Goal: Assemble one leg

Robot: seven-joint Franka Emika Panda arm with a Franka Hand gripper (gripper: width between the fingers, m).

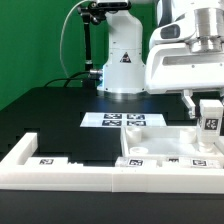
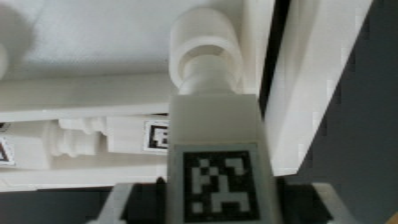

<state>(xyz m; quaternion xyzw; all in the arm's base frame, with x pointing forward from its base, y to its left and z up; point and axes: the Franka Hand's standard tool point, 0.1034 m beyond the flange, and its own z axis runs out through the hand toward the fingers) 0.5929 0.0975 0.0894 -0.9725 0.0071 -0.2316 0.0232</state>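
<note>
Wrist view shows end effector (image 2: 210,207) grasping the leg (image 2: 210,120) at its tagged end. Exterior view only: leg upright, long axis vertical, over white panel (image 1: 160,152) near bench (image 1: 55,115) edge.

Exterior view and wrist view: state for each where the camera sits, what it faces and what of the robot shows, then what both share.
Exterior view: off the arm, across the table from the robot's base, facing it over the white panel and marker board; arm and pincer show at the exterior view's right.
Wrist view: on the wrist, looking along the held leg toward white parts beyond; only pincer fingers show.
Shared: the leg and pincer.
</note>
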